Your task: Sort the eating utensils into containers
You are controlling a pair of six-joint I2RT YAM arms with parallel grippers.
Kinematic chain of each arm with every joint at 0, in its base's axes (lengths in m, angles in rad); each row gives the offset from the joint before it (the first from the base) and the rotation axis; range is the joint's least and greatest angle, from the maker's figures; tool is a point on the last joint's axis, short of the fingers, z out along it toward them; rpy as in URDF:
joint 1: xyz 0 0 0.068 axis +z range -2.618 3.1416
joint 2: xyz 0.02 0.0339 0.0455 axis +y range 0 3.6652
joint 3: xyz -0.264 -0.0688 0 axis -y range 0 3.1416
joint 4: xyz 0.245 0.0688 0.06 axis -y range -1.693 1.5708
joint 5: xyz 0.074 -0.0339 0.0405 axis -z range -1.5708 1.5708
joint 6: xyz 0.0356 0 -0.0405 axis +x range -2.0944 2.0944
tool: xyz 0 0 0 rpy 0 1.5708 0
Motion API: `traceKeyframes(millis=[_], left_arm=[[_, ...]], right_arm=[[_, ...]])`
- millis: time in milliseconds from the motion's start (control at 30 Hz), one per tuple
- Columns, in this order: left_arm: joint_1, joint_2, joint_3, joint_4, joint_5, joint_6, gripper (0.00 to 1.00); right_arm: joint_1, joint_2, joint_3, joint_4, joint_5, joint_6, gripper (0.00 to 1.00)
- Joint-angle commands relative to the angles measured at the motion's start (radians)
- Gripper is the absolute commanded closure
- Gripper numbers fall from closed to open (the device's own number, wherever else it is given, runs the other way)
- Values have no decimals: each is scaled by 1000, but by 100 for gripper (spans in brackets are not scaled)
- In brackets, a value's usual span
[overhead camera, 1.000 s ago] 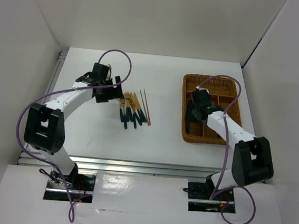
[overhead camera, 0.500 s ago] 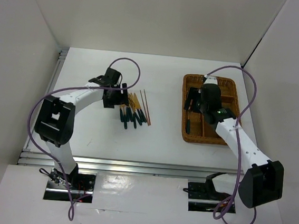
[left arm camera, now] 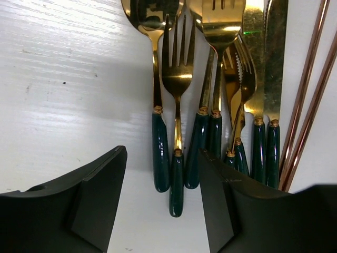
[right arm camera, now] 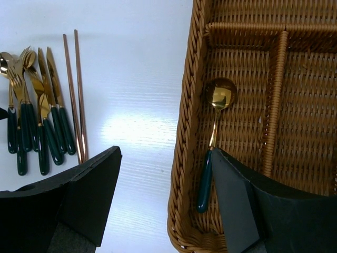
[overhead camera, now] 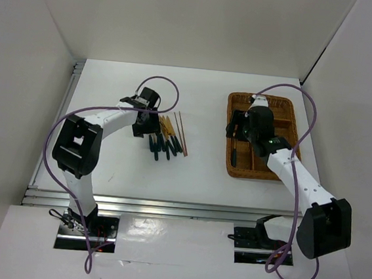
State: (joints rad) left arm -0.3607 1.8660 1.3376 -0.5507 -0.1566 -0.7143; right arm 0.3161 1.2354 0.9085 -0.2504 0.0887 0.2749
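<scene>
**Poised Over Slick Cutlery**

Pictured with left gripper (left arm camera: 163, 158) open astride green handles (left arm camera: 159, 153) of bunched eating utensils (left arm camera: 177, 105) on table (left arm camera: 68, 79), right gripper (right arm camera: 166, 158) open above wicker tray (right arm camera: 184, 132) holding one spoon (right arm camera: 220, 96). Probably light, rigid, slippery; best pinched mid-handle.

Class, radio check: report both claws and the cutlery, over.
Left claw open over cutlery pile. Right claw open, empty, over tray. One spoon inside. Nothing blocking.

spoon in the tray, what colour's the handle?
Dark green; the spoon has a gold bowl and neck. The right wrist view shows it best.
</scene>
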Motion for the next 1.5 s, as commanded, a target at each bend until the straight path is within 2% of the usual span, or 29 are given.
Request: traceKeyframes(millis=[0, 600, 933, 1133, 1200, 1367, 1467], left_arm=[[3, 15, 20, -14, -46, -24, 30], [42, 84, 31, -3, -46, -4, 42], [42, 142, 61, -35, -46, 25, 42], [42, 168, 90, -89, -80, 36, 54], [42, 168, 78, -89, -89, 36, 61], [42, 168, 69, -89, -89, 36, 74], [42, 157, 69, -89, -89, 36, 75]], right_arm=[[-2, 16, -2, 62, -18, -5, 23], [-2, 45, 18, 53, -36, 4, 23], [-2, 45, 18, 53, -37, 4, 23], [-2, 45, 18, 53, -58, 14, 23], [-2, 45, 18, 63, -67, 14, 23], [-2, 45, 18, 101, -173, 14, 23], [-2, 65, 18, 141, -263, 23, 23]])
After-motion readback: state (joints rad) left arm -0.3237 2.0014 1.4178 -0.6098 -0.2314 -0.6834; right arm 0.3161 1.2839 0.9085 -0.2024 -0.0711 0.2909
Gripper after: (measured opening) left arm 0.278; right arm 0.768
